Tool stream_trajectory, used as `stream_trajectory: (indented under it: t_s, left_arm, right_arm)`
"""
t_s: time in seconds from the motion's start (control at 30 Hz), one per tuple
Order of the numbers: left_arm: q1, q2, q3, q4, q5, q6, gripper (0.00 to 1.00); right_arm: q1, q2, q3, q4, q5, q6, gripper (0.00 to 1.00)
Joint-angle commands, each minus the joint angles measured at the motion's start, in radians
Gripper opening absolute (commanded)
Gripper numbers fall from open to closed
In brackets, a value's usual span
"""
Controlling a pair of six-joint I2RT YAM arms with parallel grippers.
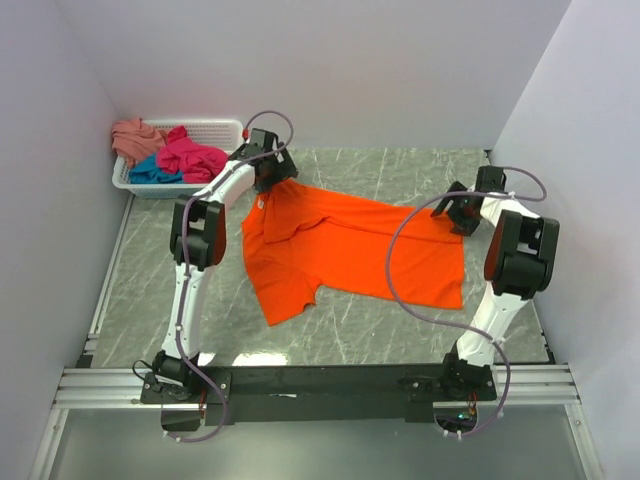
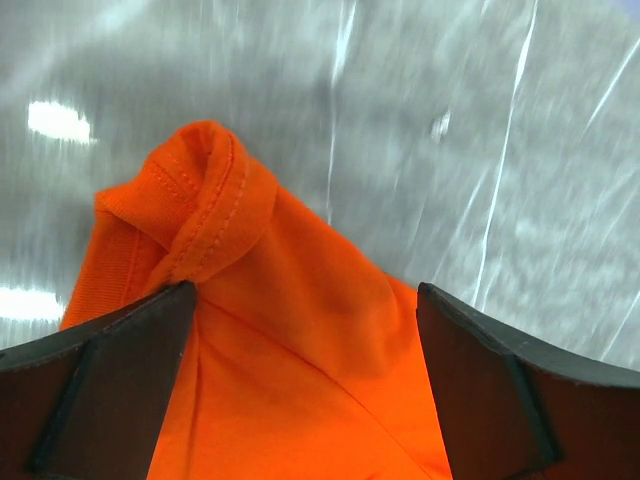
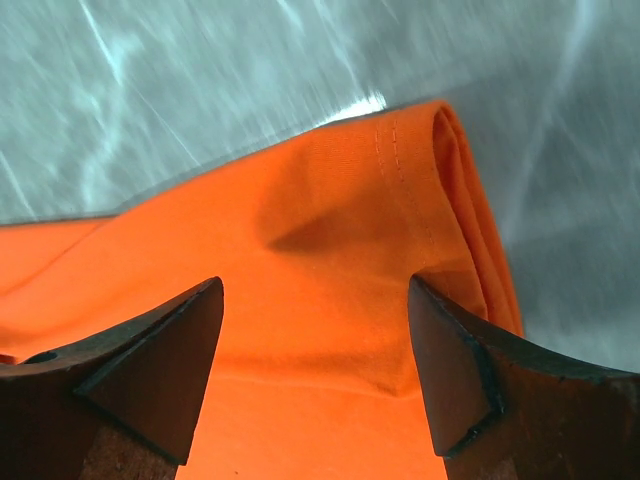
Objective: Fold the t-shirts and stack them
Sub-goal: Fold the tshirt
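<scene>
Orange t-shirt (image 1: 350,250) in the middle of the grey marble table (image 1: 400,170). Lies spread mostly flat, slanting from far left to near right, creased in its left half, with 1 lobe of cloth reaching toward the near edge.

Left gripper (image 1: 270,172) at the shirt's far-left corner. Stands with jaws wide apart in the left wrist view, straddling orange cloth without clamping it. Shows there a rolled, stitched edge of the shirt bunched up, touching the tip of 1 of the 2 dark fingers (image 2: 110,400), with blurred marble beyond.

Right gripper (image 1: 455,215) at the shirt's far-right corner. Stands likewise with jaws apart in the right wrist view, cloth lying between and under them, unpinched. Shows a doubled, stitched hem folded over along the right-hand side, just beside 1 finger, and a shallow dent in the cloth between the 2.

White lattice basket (image 1: 222,127) in the far-left corner of the table, well apart from the orange t-shirt's body but near the left gripper. Holds 3 crumpled shirts: magenta-pink t-shirt (image 1: 190,158) on top in the middle, teal-blue t-shirt (image 1: 150,174) beneath it toward the near side, salmon-pink t-shirt (image 1: 133,135) at the left end, draping over the rim.
</scene>
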Motion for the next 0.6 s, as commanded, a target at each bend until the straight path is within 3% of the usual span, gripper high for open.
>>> stream_trajectory:
  t_s: [0.0, 0.13, 0.3, 0.4, 0.57]
  left_arm:
    - [0.041, 0.099, 0.092, -0.088, -0.019, 0.031, 0.99]
    - [0.045, 0.094, 0.144, -0.094, -0.008, 0.026, 0.99]
    - [0.044, 0.003, 0.144, -0.102, 0.002, 0.019, 0.99]
    - [0.042, -0.097, 0.108, -0.105, 0.028, 0.011, 0.99]
    - [0.016, -0.351, -0.099, -0.091, 0.015, -0.003, 0.99]
  right_arm:
    - [0.007, 0.076, 0.096, 0.007, -0.015, 0.018, 0.81]
    - [0.008, 0.091, 0.168, -0.026, -0.032, 0.010, 0.81]
    - [0.010, -0.026, 0.164, -0.037, -0.017, 0.002, 0.81]
    - [0.010, -0.137, 0.119, -0.050, 0.006, 0.008, 0.83]
    - [0.008, -0.389, -0.048, -0.054, 0.052, 0.057, 0.84]
